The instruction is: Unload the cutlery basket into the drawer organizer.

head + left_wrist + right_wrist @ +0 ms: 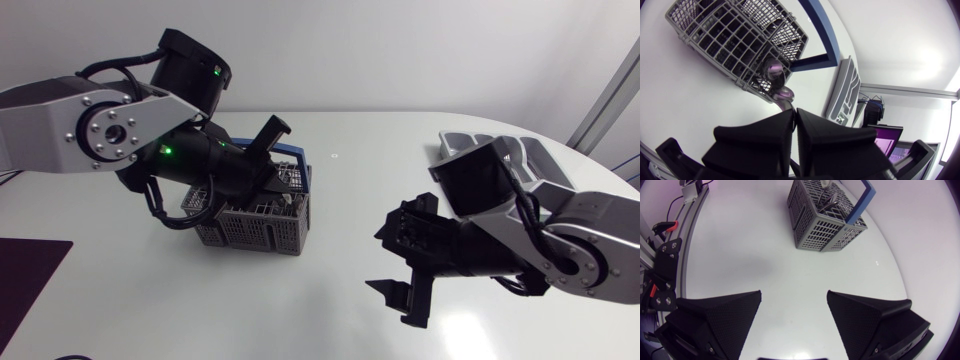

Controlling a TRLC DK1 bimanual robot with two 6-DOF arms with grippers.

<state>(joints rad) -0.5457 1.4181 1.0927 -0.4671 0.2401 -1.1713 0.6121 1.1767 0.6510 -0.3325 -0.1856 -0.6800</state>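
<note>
On the white tabletop [250, 310], left of middle: a grey mesh cutlery basket [258, 232] with a blue handle [298, 157], standing upright. From the left edge, the left arm [100, 125], bent down over the basket's top. Just above the basket's rim, the left hand [795, 114], fingers pinched almost together with only a thin slit between them. Clamped between the fingertips, the neck of a metal spoon [784, 93], its rounded end level with the rim of a corner compartment, the rest hidden by the fingers. More cutlery down in the compartments, too dark to sort out.

At the far right of the tabletop, well apart from the basket: the grey drawer organizer [462, 143], partly hidden behind the right arm [570, 230]. From the left wrist, seen past the basket as a long tray with several slots. Cannot tell whether anything lies in it.

Low over bare tabletop between basket and organizer, the right hand [794, 314], spread wide and holding nothing, fingers pointing toward the basket. Well ahead of it, the basket, with cutlery sticking up inside.
</note>
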